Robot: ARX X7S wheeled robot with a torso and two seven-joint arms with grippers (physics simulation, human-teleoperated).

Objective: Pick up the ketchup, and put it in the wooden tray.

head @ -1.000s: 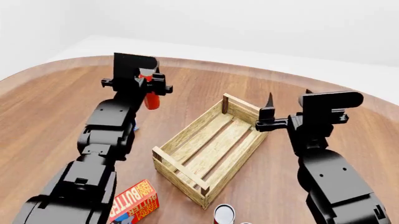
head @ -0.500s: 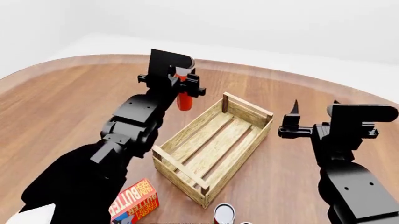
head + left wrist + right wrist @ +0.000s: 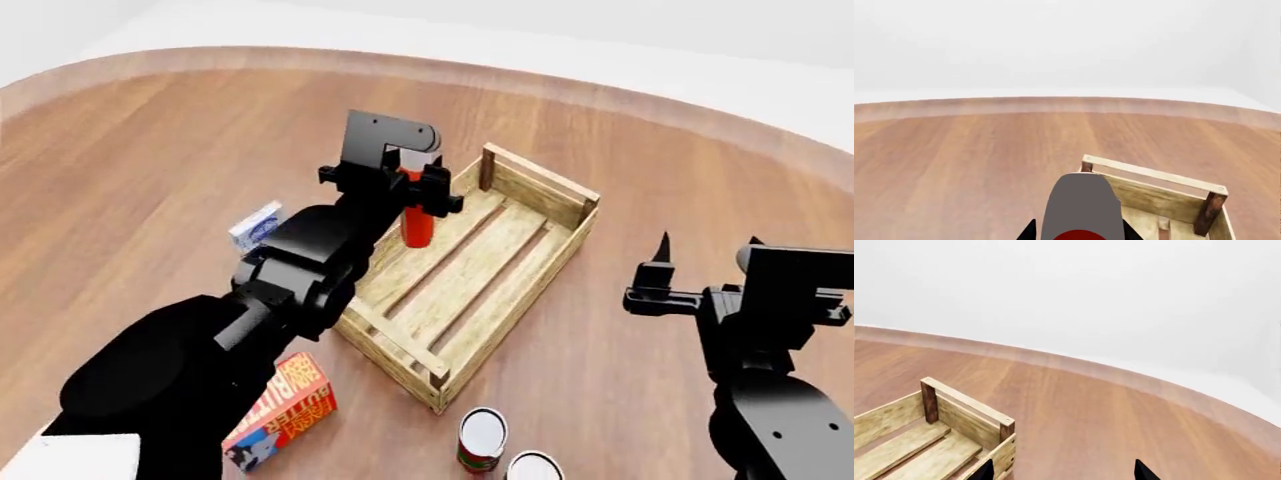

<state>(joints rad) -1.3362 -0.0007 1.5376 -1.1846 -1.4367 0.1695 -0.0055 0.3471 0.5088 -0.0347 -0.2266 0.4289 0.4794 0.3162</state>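
In the head view my left gripper point(image 3: 416, 190) is shut on the ketchup point(image 3: 419, 224), a slim orange-red bottle hanging upright over the left long side of the wooden tray point(image 3: 390, 345), near its far end. The left wrist view shows the ketchup's pale cap point(image 3: 1081, 202) filling the space between the dark fingertips of the left gripper point(image 3: 1079, 233), with the tray's far end wall point(image 3: 1154, 192) just beyond. My right gripper point(image 3: 707, 246) is open and holds nothing, off to the right of the tray. From the right wrist, the right gripper point(image 3: 1064, 472) is spread wide beside the tray's corner point(image 3: 941, 432).
A red-and-yellow butter box point(image 3: 283, 405) lies near the tray's near left corner. Two small cans point(image 3: 481, 438) point(image 3: 534, 468) stand at the front. A small blue-and-white box point(image 3: 254, 227) sits left of my left arm. The round wooden table's edge point(image 3: 694, 115) curves behind.
My left arm has carried the ketchup to the right, from left of the tray to over its left side. The right arm has drawn back to the right. The head view now looks further down.
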